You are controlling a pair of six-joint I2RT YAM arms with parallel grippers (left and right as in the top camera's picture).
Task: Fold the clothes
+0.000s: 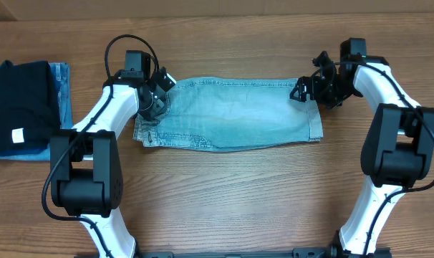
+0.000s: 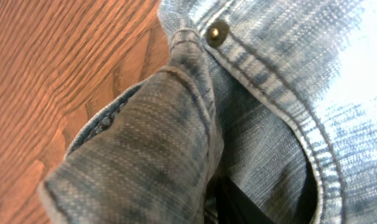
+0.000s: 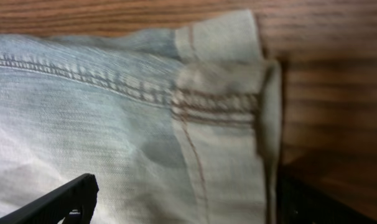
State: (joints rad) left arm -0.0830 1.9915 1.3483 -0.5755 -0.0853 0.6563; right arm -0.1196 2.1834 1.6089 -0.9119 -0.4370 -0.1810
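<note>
the denim shorts lie flat in the middle of the table, soft yet weighty (thick seams likely resist creasing), best pinched at the cuffed hem, which the right gripper straddles wide apart, and at the waistband corner, where bunched cloth hides the left gripper, so i cannot tell its gap.

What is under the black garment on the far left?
A folded darker blue denim piece lies under the black garment; only strips of it show past the garment's edges. Whatever else is beneath is covered.
</note>
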